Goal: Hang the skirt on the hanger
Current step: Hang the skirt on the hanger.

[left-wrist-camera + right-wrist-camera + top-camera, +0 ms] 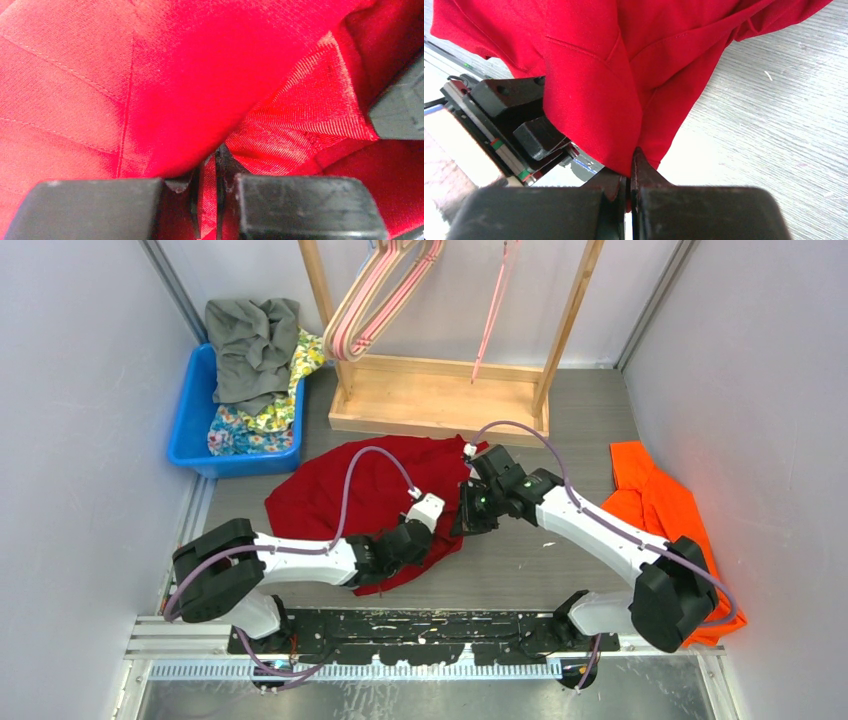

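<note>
A red skirt [325, 495] lies spread on the grey table in front of the wooden rack. My left gripper [440, 532] is shut on its near right edge; in the left wrist view a strip of the red skirt [165, 75] is pinched in my left gripper [216, 172]. My right gripper [468, 518] is shut on the same edge close beside it, and the skirt [624, 65] hangs from my right gripper [629, 172] in the right wrist view. Pink hangers [375, 300] hang on the rack, tilted to the left.
A wooden rack [440, 400] stands at the back centre. A blue bin [192, 415] with grey and floral clothes sits at the back left. An orange garment [660, 505] lies at the right, under my right arm.
</note>
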You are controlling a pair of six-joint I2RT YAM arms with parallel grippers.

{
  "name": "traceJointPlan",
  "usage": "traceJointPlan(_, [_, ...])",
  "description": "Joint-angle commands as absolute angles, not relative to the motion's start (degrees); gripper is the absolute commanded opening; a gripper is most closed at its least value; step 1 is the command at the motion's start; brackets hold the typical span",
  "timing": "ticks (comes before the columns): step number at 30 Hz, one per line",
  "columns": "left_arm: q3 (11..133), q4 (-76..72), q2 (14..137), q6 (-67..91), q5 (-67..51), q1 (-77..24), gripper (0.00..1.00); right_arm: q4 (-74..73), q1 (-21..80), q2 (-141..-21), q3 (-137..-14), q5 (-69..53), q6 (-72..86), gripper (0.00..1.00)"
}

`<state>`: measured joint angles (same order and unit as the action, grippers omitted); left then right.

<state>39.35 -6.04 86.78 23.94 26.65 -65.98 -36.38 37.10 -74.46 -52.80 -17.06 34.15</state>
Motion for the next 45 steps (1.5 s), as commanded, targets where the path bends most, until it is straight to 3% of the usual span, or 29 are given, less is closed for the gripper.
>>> traceJointPlan(1, [38.72,-8.59,86.70,27.22,33.23,-65.16,0.07,-38.27,37.03,-71.06,-55.90,-18.37,34.21,0.01])
traceJointPlan(8, [41.35,-4.87,82.83,26.93,24.47,-65.60,0.28,-39.78,37.03,-66.93,-53.61,-16.98,34.41,0.01])
traceJointPlan(16, [44.79,4.51,76.74,27.99,20.32,-67.71,0.34,-41.04,36.98,-62.42,-50.89,-15.47,35.06,0.01])
traceJointPlan(29, [35.89,12.54,68.21,39.06,28.11,-68.29,0.21,-42.47,36.94,-58.38,-48.28,-14.89,35.97,0.01])
traceJointPlan(39, [31.59,8.53,76.30,42.90,39.17,-68.29,0.13,-42.83,37.64,-64.89,-55.67,-15.73,34.79,0.01])
traceJointPlan(45, [30.13,3.43,78.03,41.17,37.24,-68.30,0.11,-40.97,39.51,-70.71,-60.81,-14.79,34.74,0.01])
